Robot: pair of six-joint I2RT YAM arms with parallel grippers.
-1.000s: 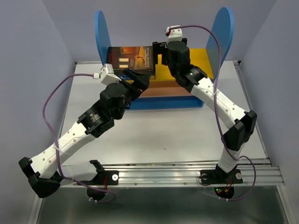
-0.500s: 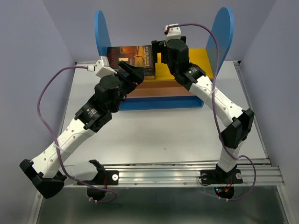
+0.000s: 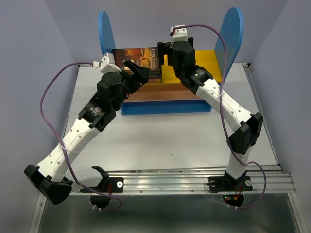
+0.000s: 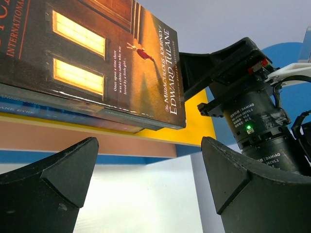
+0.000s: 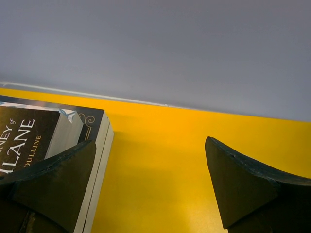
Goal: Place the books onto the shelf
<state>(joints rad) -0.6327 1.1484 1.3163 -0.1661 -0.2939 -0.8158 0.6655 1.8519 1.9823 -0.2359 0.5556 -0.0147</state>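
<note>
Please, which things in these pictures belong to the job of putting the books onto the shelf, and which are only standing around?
Belong to the job:
- stack of books, Edward Tulane on top
- shelf, which carries the stack on its yellow board
- left gripper and right gripper, both open

Only standing around:
- purple cables
- metal rail
- table

The top book has a glossy paper cover that catches the light. Its page edges are pale and matt. The shelf's yellow board is smooth and painted, with a soft sheen, and the blue panels look painted alike. The fingers of the left gripper are matt black plastic, faintly grainy. The arm shells are smooth white plastic. The table is matt and smooth, and its near rail is brushed metal.
</note>
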